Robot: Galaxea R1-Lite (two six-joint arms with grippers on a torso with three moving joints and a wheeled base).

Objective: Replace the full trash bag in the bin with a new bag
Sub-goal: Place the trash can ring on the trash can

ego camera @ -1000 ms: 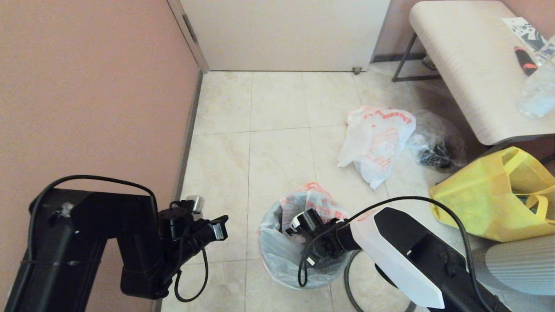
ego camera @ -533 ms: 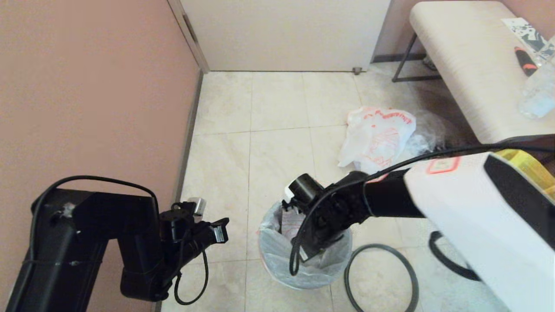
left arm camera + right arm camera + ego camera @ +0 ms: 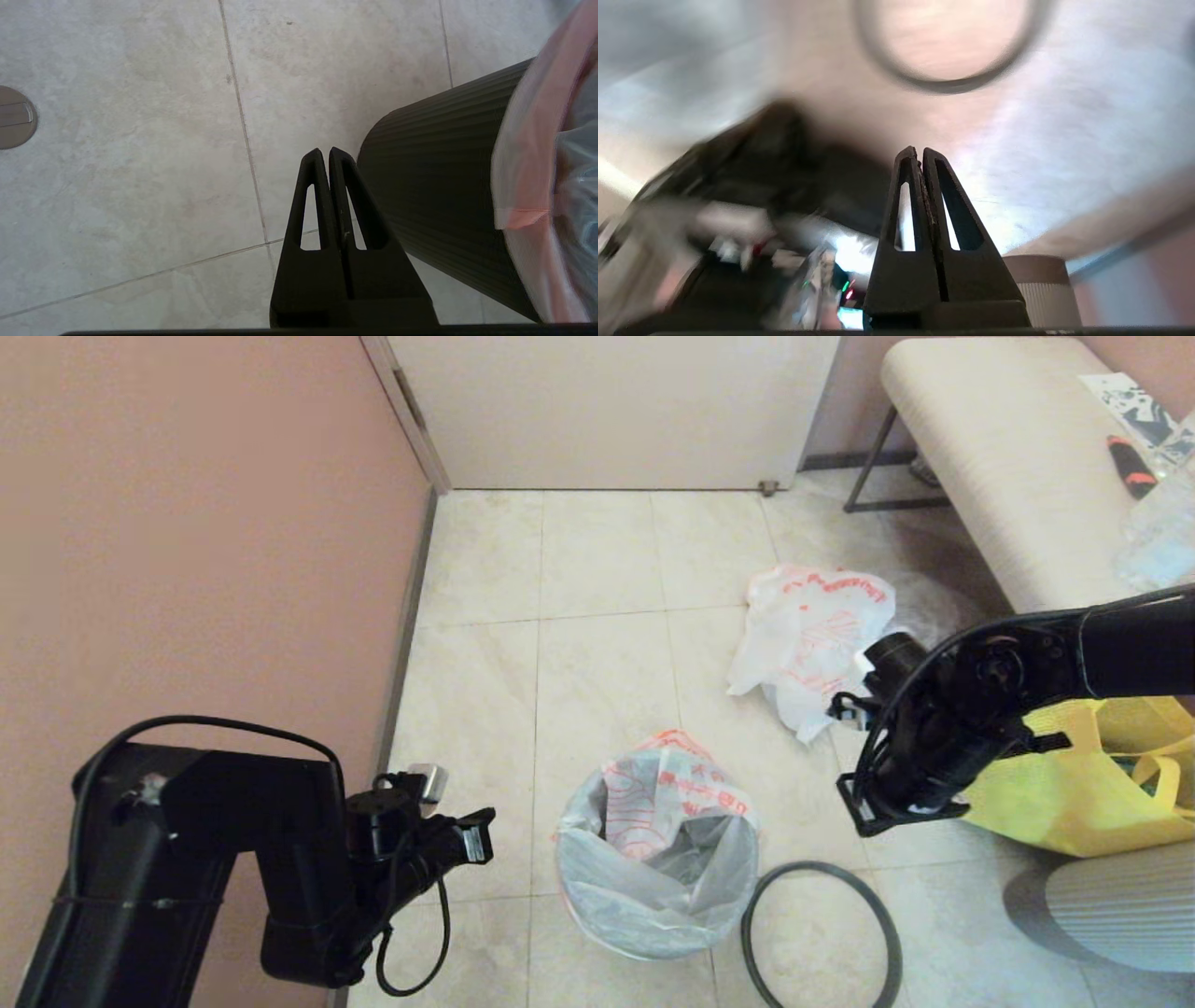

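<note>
The black bin [image 3: 653, 933] stands on the floor tiles, lined with the limp translucent new bag [image 3: 667, 803], whose red-printed top drapes over the edge. Its dark-grey hoop [image 3: 822, 933] lies flat on the floor just right of the bin. The lumpy full trash bag [image 3: 808, 639] lies on the floor further back and right. My right gripper [image 3: 887, 803] hangs shut and empty in the air right of the bin, in front of the yellow tote. My left gripper [image 3: 476, 835] is shut and empty, just left of the bin [image 3: 434, 186].
A yellow fabric tote [image 3: 1092, 784] sits at the right, with a bench [image 3: 1008, 476] behind it. A pink wall [image 3: 187, 523] runs along the left and a door [image 3: 607, 411] closes the back. A ribbed grey object [image 3: 1120, 915] stands at the lower right.
My right arm has risen out of the bin and swung right, to in front of the yellow tote. The left arm has stayed where it was.
</note>
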